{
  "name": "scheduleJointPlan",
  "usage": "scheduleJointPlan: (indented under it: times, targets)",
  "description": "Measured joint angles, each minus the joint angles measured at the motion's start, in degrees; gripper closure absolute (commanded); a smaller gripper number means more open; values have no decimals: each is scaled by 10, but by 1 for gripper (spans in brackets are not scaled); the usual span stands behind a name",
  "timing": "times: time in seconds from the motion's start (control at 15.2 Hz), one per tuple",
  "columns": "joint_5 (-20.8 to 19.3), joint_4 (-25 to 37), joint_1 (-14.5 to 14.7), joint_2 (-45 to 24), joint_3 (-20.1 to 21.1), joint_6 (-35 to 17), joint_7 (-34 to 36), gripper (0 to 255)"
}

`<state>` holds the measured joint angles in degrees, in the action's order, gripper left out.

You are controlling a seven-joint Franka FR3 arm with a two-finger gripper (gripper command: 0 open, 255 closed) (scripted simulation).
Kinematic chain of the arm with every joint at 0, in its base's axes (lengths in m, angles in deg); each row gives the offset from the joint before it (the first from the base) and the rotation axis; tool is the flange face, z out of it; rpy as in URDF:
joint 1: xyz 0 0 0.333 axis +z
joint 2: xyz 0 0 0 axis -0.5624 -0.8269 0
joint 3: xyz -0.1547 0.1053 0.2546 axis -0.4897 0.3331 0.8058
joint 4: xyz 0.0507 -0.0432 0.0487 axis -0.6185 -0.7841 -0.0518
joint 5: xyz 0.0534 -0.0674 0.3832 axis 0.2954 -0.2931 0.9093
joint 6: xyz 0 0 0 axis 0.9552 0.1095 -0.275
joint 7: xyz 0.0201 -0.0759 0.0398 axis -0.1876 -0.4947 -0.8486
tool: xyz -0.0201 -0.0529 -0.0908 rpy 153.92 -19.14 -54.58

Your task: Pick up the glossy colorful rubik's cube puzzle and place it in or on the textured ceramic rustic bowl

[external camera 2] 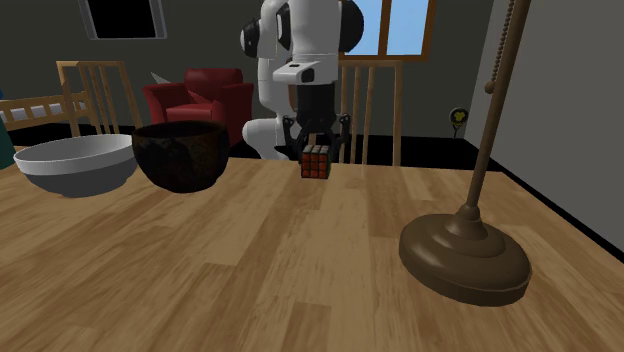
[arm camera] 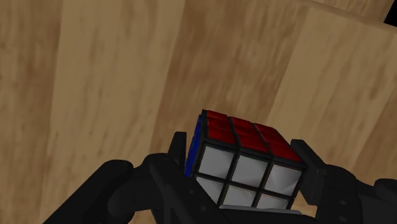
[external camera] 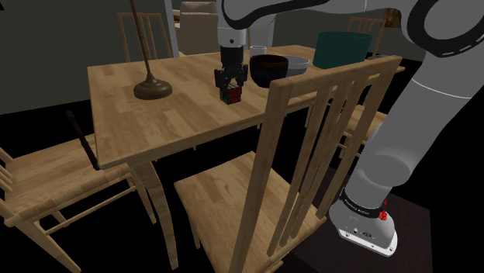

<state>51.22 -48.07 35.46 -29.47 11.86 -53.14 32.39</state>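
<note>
Across the middle of the shoulder view runs a wooden table (external camera: pixel 140 116), its planked top carrying every task item. A slat-backed wooden chair (external camera: pixel 310 139) stands at the near edge, with a second chair (external camera: pixel 46 178) at the shoulder view's left. The white arm (external camera: pixel 434 108) rises from the lower right and reaches over the table, descending vertically above its top. In the second exterior view a red armchair (external camera 2: pixel 200 95) appears behind the table.

A brown lamp base (external camera: pixel 152 89) with a thin upright stem sits on the table, well apart from the bowls. The dark, rough-surfaced bowl (external camera 2: pixel 180 155) stands upright and just beside a pale grey bowl (external camera 2: pixel 72 165); whether their rims touch cannot be told. A teal container (external camera: pixel 340 48) stands behind them in the shoulder view.

The rubik's cube (external camera 2: pixel 315 161) lies between the lamp base and the dark bowl, nearer the bowl but apart from it, close to the table edge on the arm's side. Red, white and blue faces are visible in the wrist view. The black gripper (external camera: pixel 230 90) is closed about the cube, one finger against each opposite side, the fingers held apart only by the cube's width. The cube is slightly tilted; whether it rests on the table or is just clear of it cannot be told.
</note>
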Motion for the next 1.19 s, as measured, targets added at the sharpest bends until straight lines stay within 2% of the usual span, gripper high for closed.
scheduleJointPlan:
  times: [1.19]
  targets:
    - [-3,163,-1,-22,0,141,6,255]
